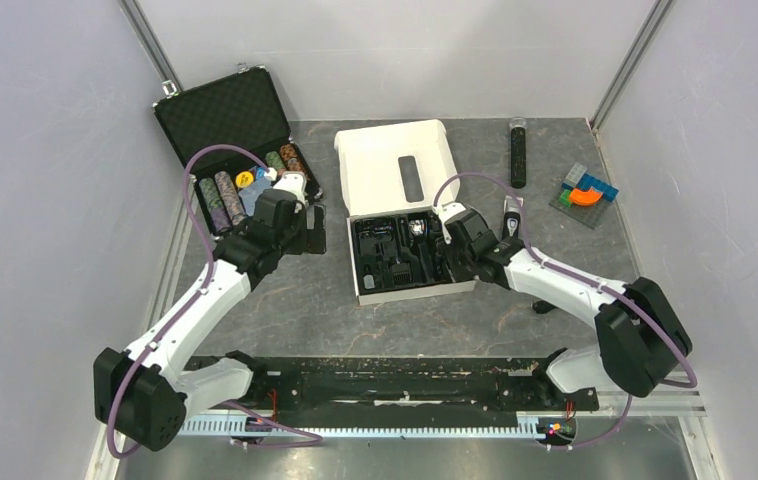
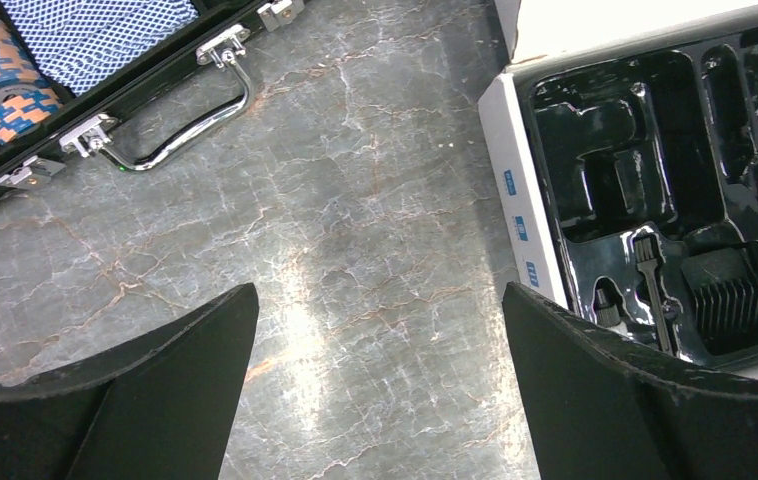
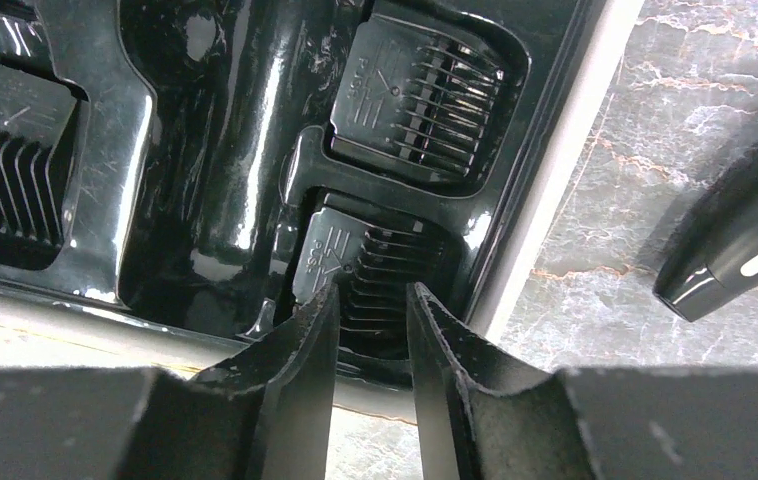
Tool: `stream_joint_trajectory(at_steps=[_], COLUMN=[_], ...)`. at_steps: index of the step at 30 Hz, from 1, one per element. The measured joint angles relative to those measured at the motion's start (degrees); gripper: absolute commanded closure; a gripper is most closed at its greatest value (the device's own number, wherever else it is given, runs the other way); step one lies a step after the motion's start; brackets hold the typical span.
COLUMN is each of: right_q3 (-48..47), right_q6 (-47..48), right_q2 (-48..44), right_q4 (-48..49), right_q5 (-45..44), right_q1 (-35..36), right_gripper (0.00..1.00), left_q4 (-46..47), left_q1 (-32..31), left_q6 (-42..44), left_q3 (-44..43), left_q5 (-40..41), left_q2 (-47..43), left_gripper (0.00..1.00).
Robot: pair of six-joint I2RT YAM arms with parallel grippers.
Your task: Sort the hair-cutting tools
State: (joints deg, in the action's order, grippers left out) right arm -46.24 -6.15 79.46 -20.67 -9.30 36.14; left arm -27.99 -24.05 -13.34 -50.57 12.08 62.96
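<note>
**Narrow right tool (image 3: 370, 295) at comb attachment (image 3: 355, 250) in white box (image 1: 358, 270)**

I see the right tool narrow, tips at a comb attachment on the black tray's (image 2: 605, 100) right side; can't tell if it grips. Two more sit in other pockets. The clipper (image 3: 745, 240) lies on the worktop (image 2: 355, 200) just right of the white box. The left tool (image 2: 377, 295) is wide, over the worktop between chip case (image 1: 220, 110) and white box.

upper comb attachment (image 3: 425, 95): embossed symbol with tiny raised lettering, unreadable
lower comb attachment (image 3: 355, 262): similar embossed marking, unreadable
white box (image 2: 518, 200): small blue printed squares on its side wall, illegible
legible text: none
</note>
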Motion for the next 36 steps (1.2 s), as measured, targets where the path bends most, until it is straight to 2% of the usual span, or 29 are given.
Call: stream_joint_trajectory(at_steps=[6, 11, 16, 21, 23, 25, 26, 32, 36], right_q3=[-0.1, -0.3, -2.0, -5.0, -5.2, -5.2, -5.0, -1.0, 2.1], right_q6=[-0.6, -0.9, -0.9, -0.7, -0.9, -1.2, -1.6, -4.0, -5.7], right_q2=[1.2, 1.4, 1.3, -1.9, -5.0, -8.6, -10.5, -23.7, -27.9], right_q4=[0.3, 0.3, -1.6, -2.7, -2.4, -2.4, -2.2, -0.6, -1.2], right_q5=[0.5, 0.8, 0.9, 0.9, 0.8, 0.3, -0.1, -9.6, -13.9], right_q1=[0.0, 0.0, 0.0, -0.8, -2.2, -4.0, -4.9, -7.5, -8.5], right_gripper=[0.71, 0.68, 0.57, 0.37, 0.26, 0.06, 0.02, 0.02, 0.02], left_q4=[0.0, 0.0, 0.0, -0.3, -0.8, -1.3, -1.5, -0.6, 1.0], left_q1=[0.5, 0.6, 0.6, 0.6, 0.6, 0.7, 0.7, 0.7, 0.7], left_q6=[1.2, 1.2, 1.2, 1.2, 1.2, 1.2, 1.2, -0.2, -1.8], left_q3=[0.0, 0.1, 0.1, -0.1, -0.7, -1.6, -2.3, -5.7, -7.7], left_q5=[1.3, 1.4, 1.2, 0.7, 0.8, 0.9, 1.2, 3.2, 4.4], left_q2=[0.2, 0.2, 0.2, 0.2, 0.0, -0.5, -0.9, -3.9, -3.7], left_gripper=[0.02, 0.02, 0.01, 0.00, 0.00, 0.00, 0.00, 0.00, 0.00])
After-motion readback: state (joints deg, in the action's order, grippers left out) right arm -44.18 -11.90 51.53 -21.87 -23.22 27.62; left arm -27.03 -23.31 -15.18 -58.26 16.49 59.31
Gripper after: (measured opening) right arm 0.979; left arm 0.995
